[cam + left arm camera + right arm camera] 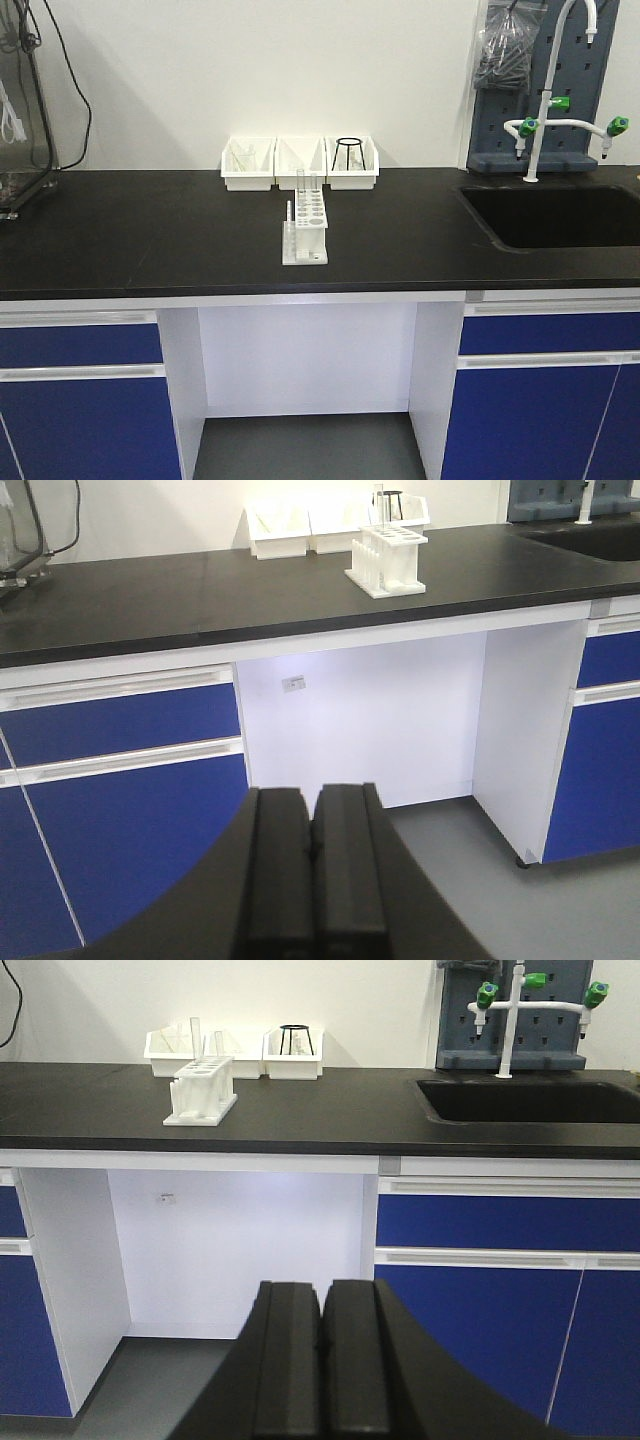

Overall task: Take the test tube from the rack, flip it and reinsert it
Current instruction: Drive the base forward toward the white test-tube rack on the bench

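Rack (305, 232) stands on the black tabletop (150, 230), just above the middle of the front view, its long side running away from the camera. Clear tubes (300, 183), two as far as can be told, stand upright in holes at its far end. The holes nearer the camera show open, and a thin white peg (289, 212) rises at the near left corner.

At 12 o'clock from the rack, three white bins (248, 180) sit in a row against the wall, just beside its far end. The right-hand bin holds a black wire stand (347, 153). At 3 o'clock, well apart from the rack, lies the sink (560, 205), with a white faucet (545, 100) carrying green taps at 12 o'clock of it.

Left gripper (312, 880) hangs low in front of the blue drawers (120, 725), with its jaws pressed together on nothing. From there the rack (385, 560) lies at 1 o'clock, up on the tabletop and well apart. Right gripper (322, 1360) is likewise closed and empty, just above tabletop height, and from it the rack (200, 1090) sits at 11 o'clock. Neither gripper shows in the front view.
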